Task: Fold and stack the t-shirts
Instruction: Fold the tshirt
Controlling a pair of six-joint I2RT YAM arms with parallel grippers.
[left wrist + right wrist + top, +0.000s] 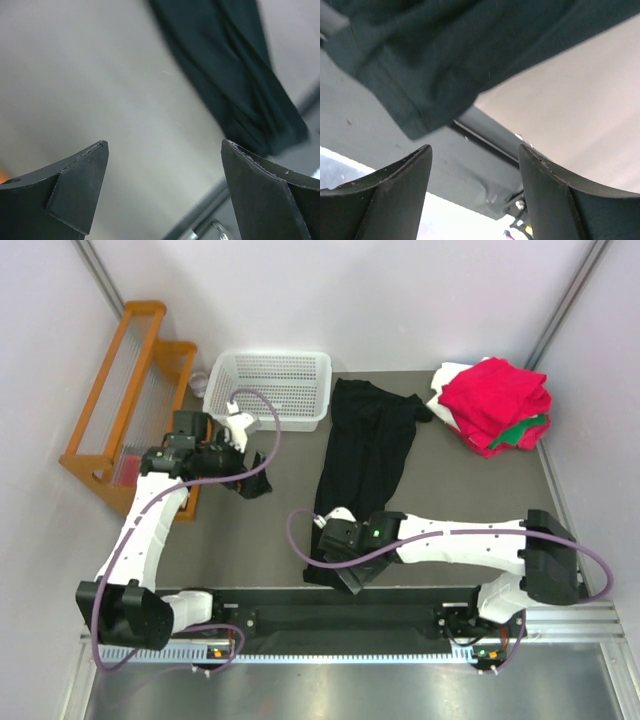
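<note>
**Jaws apart on both arms, job part done**

Top view: the left gripper (pixel 256 483) hovers, jaws wide apart, over the worktop (pixel 250 545). The right gripper (pixel 352 578), jaws apart, sits at the near end of the black t-shirt (pixel 365 455), a rumpled strip down the middle. The folded stack (pixel 495 405) of red, green and white sits far right. Left wrist: nothing between the jaws. Right wrist: the shirt's near corner lies just beyond them. Only the black one appears left to fold.

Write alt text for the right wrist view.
A crumpled black shirt fills the top, its corner reaching over the table edge. The right gripper is open below it, holding nothing.
</note>
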